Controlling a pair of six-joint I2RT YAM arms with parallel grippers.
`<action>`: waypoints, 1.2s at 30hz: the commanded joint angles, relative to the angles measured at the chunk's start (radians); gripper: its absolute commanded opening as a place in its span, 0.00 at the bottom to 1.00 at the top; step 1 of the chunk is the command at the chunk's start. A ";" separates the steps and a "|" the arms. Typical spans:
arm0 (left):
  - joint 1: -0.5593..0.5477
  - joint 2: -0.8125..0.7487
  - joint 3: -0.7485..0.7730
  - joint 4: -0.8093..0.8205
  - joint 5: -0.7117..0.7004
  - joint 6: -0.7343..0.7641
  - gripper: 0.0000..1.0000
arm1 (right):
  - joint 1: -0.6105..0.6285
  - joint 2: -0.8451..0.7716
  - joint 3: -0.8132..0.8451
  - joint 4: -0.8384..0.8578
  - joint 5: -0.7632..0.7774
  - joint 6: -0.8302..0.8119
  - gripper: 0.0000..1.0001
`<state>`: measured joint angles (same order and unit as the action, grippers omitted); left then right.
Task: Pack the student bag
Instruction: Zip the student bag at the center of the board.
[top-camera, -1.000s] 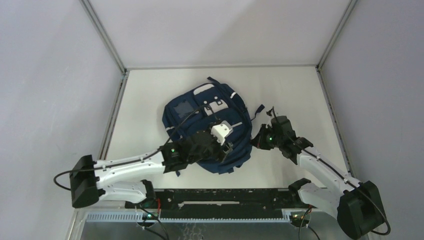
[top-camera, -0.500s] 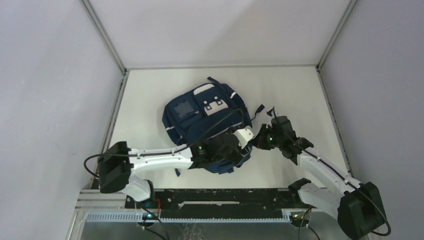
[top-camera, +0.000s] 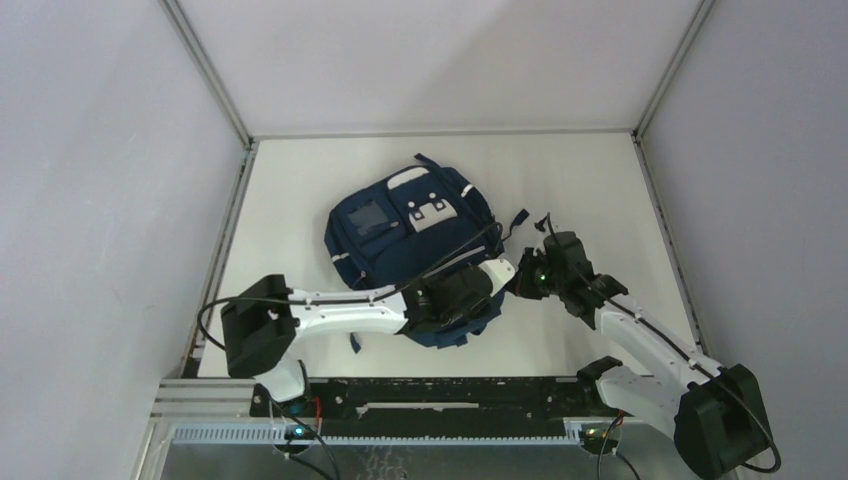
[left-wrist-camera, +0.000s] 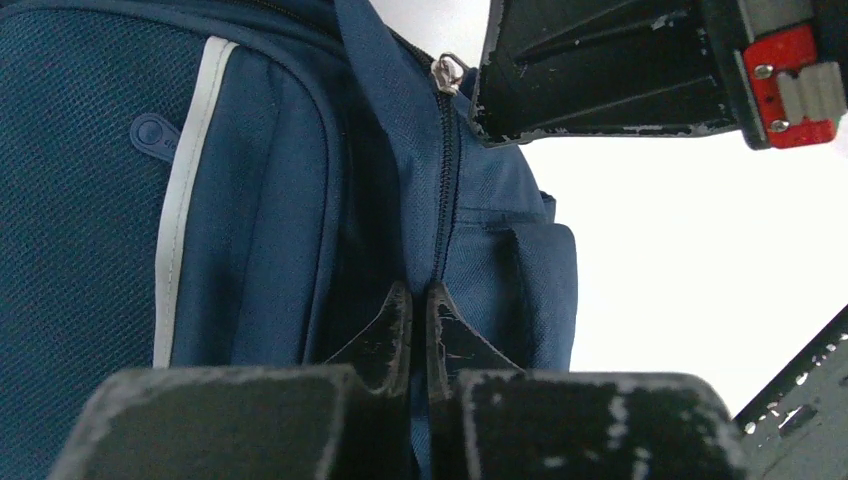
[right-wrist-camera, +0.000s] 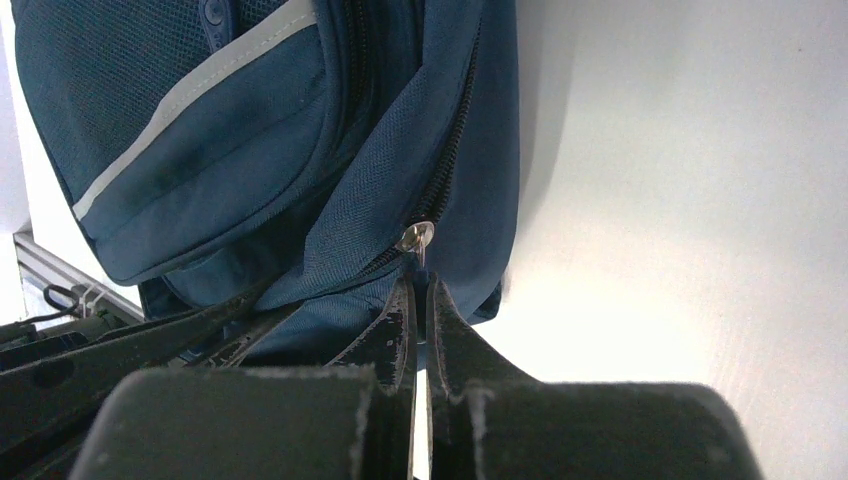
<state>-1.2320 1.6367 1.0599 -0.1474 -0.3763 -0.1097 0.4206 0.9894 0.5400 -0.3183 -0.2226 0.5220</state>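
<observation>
The student bag (top-camera: 400, 235), navy with white patches, lies in the middle of the table. My left gripper (top-camera: 503, 278) reaches across to the bag's near right corner. In the left wrist view it (left-wrist-camera: 420, 295) is shut on a fold of the bag's (left-wrist-camera: 250, 200) fabric along the zipper line. The metal zipper pull (left-wrist-camera: 447, 72) sits further up that line. My right gripper (top-camera: 520, 283) meets the same corner from the right. In the right wrist view it (right-wrist-camera: 420, 290) is shut, with the zipper pull (right-wrist-camera: 415, 238) of the bag (right-wrist-camera: 200, 120) at its tips.
The left forearm (top-camera: 340, 305) stretches along the bag's near edge. White table (top-camera: 610, 190) lies to the right of the bag, and grey walls enclose three sides. A black rail (top-camera: 440, 395) runs along the near edge between the arm bases.
My left arm swung right across the bag's near side to its right corner, and its gripper went from open to shut on the fabric. The right arm and the bag stayed put.
</observation>
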 joint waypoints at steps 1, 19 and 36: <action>-0.003 -0.010 0.028 -0.003 -0.025 0.015 0.00 | -0.021 -0.025 0.025 0.017 0.008 -0.016 0.00; 0.000 -0.638 -0.456 0.080 0.216 -0.074 0.00 | -0.127 0.292 0.076 0.274 -0.046 -0.016 0.00; -0.001 -0.845 -0.535 0.012 0.408 -0.050 0.00 | -0.178 0.649 0.236 0.423 -0.009 0.003 0.00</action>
<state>-1.2182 0.8768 0.5186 -0.1318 -0.1226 -0.1566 0.3119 1.5936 0.7170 -0.0204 -0.4137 0.5262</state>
